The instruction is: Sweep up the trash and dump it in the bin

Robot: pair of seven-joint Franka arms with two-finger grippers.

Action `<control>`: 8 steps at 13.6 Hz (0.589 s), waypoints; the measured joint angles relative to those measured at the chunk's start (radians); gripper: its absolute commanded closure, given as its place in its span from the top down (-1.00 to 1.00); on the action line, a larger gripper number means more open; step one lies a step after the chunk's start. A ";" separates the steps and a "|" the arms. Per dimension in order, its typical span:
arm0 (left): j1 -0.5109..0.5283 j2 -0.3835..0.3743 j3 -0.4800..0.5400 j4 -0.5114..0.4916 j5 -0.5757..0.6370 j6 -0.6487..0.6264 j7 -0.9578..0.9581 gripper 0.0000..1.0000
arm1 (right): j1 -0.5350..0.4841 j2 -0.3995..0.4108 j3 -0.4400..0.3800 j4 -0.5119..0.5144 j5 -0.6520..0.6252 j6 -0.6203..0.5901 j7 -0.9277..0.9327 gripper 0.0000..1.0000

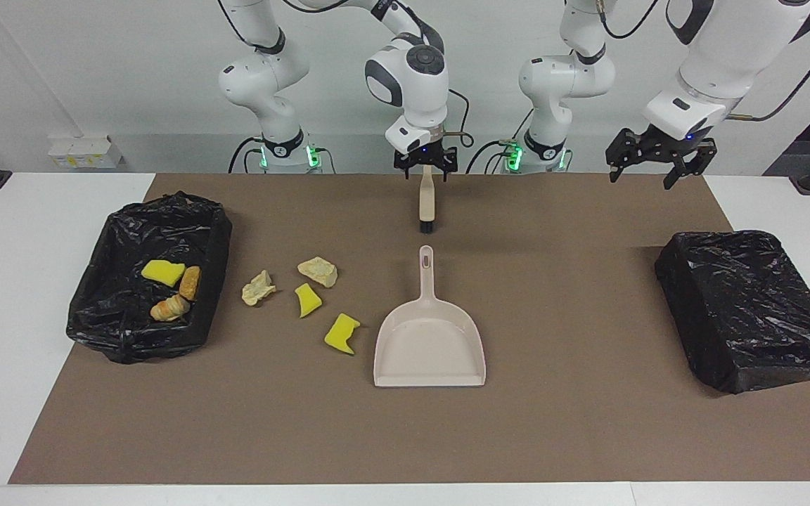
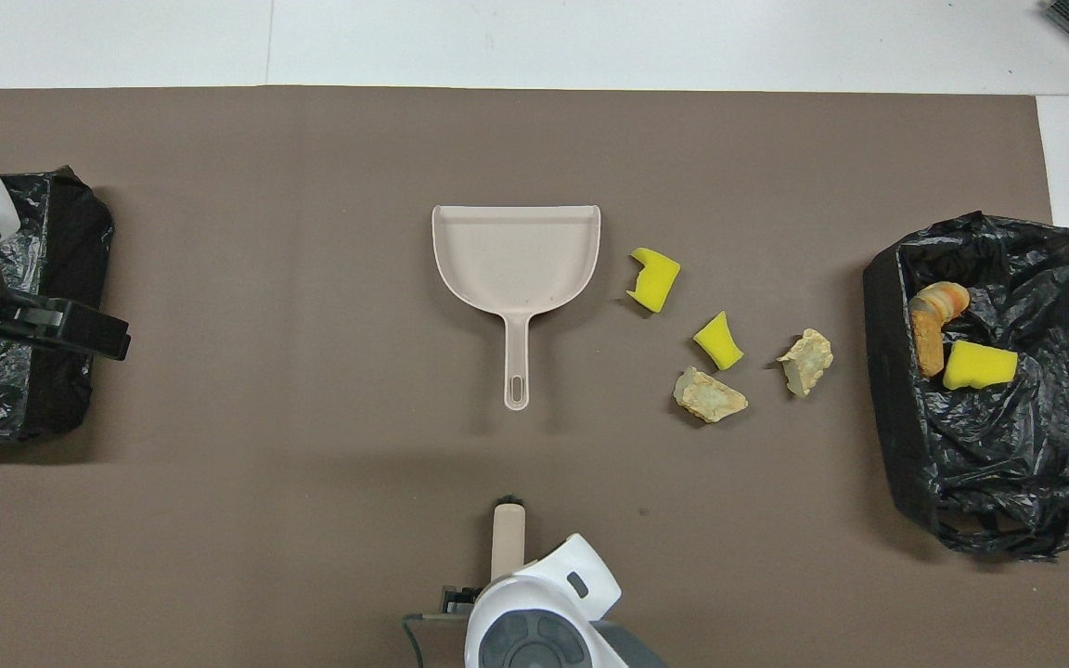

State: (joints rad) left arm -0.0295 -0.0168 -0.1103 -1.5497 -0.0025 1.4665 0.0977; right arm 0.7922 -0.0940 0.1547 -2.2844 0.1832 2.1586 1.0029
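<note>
Four scraps of trash lie on the brown mat beside the dustpan, toward the open bin, which holds three more. Right gripper hangs over the brush, jaws wide. Left gripper waits over the mat's edge, jaws wide.

Covered black box on brown mat

White counter carries a brown mat; a plain pale wall stands at the robots' end.
</note>
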 measured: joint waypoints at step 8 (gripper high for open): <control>0.000 -0.005 0.001 0.000 0.000 0.006 0.000 1.00 | 0.176 -0.004 0.002 -0.176 0.002 0.156 0.072 0.16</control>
State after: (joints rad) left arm -0.0291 -0.0220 -0.1093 -1.5497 -0.0025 1.4721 0.0981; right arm 0.9681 -0.0979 0.1563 -2.4602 0.1855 2.3150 1.0749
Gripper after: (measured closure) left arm 0.000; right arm 0.132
